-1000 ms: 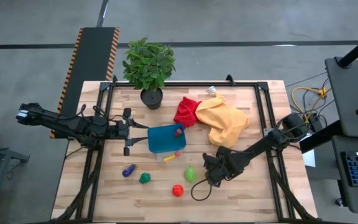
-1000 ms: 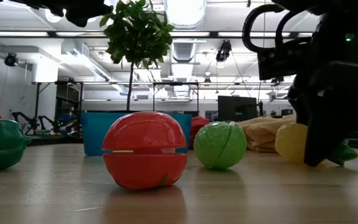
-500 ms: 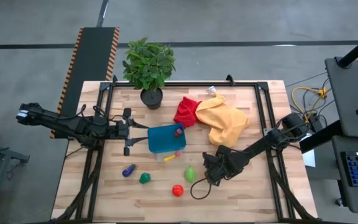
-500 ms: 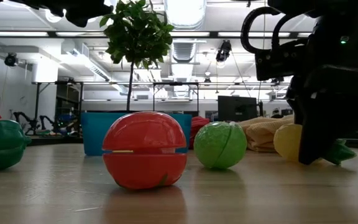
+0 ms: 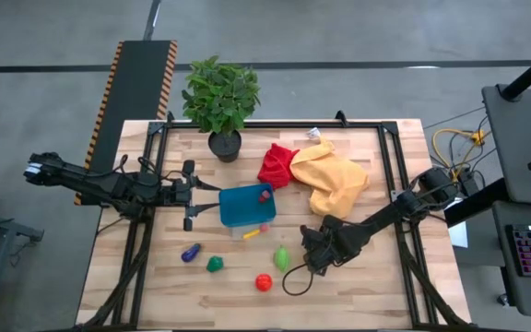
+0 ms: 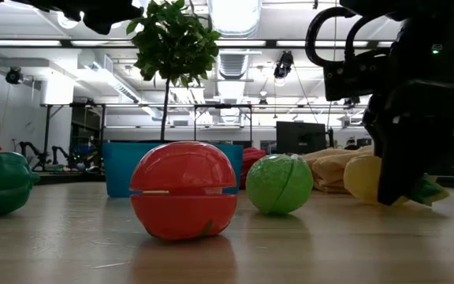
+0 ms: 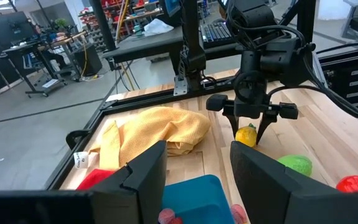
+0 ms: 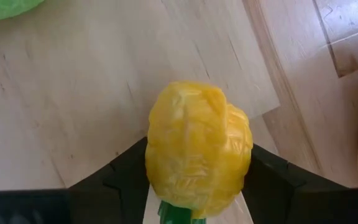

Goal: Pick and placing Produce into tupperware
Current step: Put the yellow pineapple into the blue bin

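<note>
The teal-blue tupperware (image 5: pixel 244 205) stands mid-table with a small red piece (image 5: pixel 264 195) inside. My right gripper (image 5: pixel 313 251) points steeply down at the table's near right. It is shut on a yellow toy produce piece (image 8: pixel 197 155) with a green end (image 8: pixel 176 213), which also shows in the low view (image 6: pixel 361 178). My left gripper (image 7: pixel 197 168) hovers open and bare just left of the tupperware (image 7: pixel 191 199). A green round piece (image 5: pixel 283 257), a red round one (image 5: pixel 264 282), a green pepper (image 5: pixel 214 265) and a purple piece (image 5: pixel 190 252) lie on the table. My right gripper pinches the yellow piece between its two fingers, one on each of its opposite sides (image 8: pixel 151 158). The fingers (image 8: pixel 120 177) come from above, slanting steeply down. The piece sits low by the tabletop with its green end toward the gripper's palm; whether it still rests on the wood, I cannot tell.
A potted plant (image 5: pixel 221 101) stands at the far edge. A red cloth (image 5: pixel 277 166) and a yellow cloth (image 5: pixel 335 180) lie behind the right gripper. Small yellow and pink pieces (image 5: pixel 252 233) lie by the tupperware's near side. Black frame rails border the table.
My right gripper has stayed in place and narrowed its fingers onto the yellow piece, which has shifted slightly in the low view.
</note>
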You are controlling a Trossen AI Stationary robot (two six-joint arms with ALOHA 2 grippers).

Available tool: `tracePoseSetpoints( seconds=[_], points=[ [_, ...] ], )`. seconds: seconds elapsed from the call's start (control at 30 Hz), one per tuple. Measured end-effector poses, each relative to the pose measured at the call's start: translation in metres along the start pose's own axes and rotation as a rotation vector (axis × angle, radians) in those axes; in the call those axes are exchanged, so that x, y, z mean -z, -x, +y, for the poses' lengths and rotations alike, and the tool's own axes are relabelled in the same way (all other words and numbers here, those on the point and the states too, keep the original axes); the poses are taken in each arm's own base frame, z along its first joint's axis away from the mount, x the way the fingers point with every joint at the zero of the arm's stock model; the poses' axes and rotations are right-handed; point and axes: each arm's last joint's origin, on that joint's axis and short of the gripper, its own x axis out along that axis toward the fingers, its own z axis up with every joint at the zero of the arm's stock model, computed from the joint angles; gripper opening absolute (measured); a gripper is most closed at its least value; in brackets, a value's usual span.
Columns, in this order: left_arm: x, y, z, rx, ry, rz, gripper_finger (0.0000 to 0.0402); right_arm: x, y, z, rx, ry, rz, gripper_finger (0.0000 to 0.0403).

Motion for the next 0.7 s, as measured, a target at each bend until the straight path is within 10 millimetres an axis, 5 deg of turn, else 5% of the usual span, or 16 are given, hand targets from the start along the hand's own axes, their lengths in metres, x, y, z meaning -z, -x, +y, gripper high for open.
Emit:
tracePoseSetpoints(
  seconds=[0.33,0.7],
  points=[
    [0.000,0.000,0.000,0.000,0.000,0.001,0.0164,-0.008,0.009,0.001,-0.006,0.024,-0.005,0.0199],
    [0.000,0.000,0.000,0.000,0.000,0.001,0.0164,-0.040,0.019,-0.005,-0.036,0.054,-0.056,0.0199]
  ],
)
